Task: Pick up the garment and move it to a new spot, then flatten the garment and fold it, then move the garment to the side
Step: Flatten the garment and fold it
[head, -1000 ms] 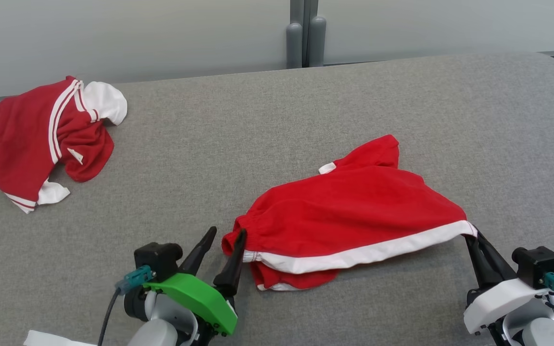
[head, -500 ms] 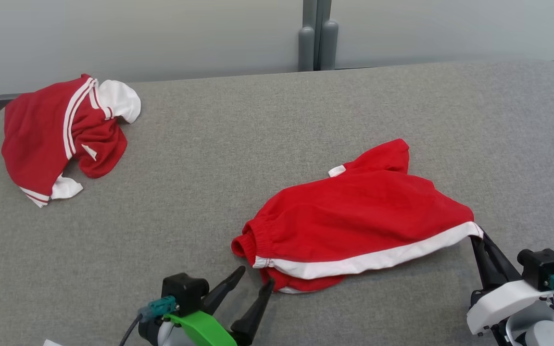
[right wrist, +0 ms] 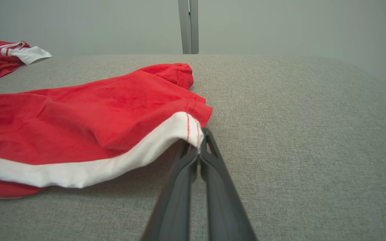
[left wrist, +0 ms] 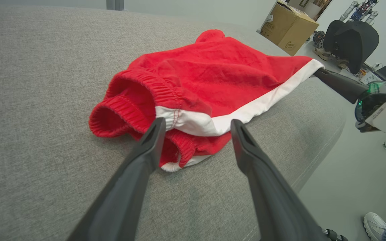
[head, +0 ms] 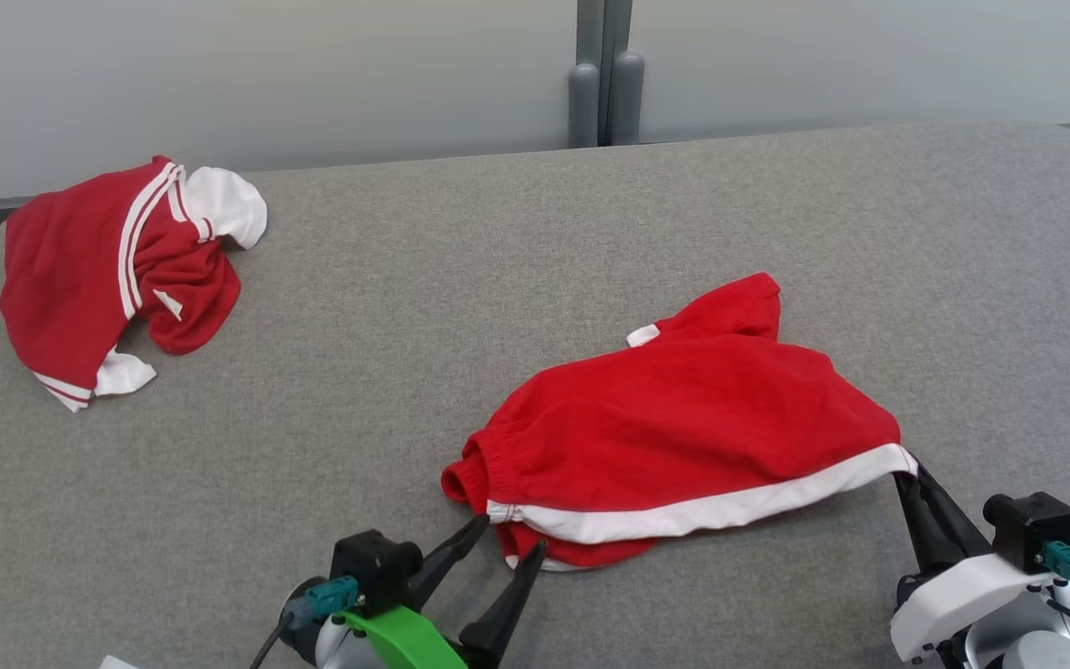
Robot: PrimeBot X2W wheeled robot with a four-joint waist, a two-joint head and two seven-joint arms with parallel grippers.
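The garment is a pair of red shorts with a white band, lying crumpled at the near right of the grey padded table. My left gripper is open, its fingertips just short of the elastic waistband end; in the left wrist view the left gripper frames the white band's end without touching it. My right gripper is shut on the garment's white hem corner at its right end and holds it slightly off the table. The right wrist view shows that right gripper pinching the hem of the garment.
A second red and white garment lies bunched at the table's far left corner. The table's rounded near edge drops to the floor. Beyond it stand a cardboard box and a black chair, and a person's shoe shows on the floor.
The head camera has shifted. My open left gripper has drawn back from the waistband's left end toward the near edge and a little right. The right gripper keeps its hold.
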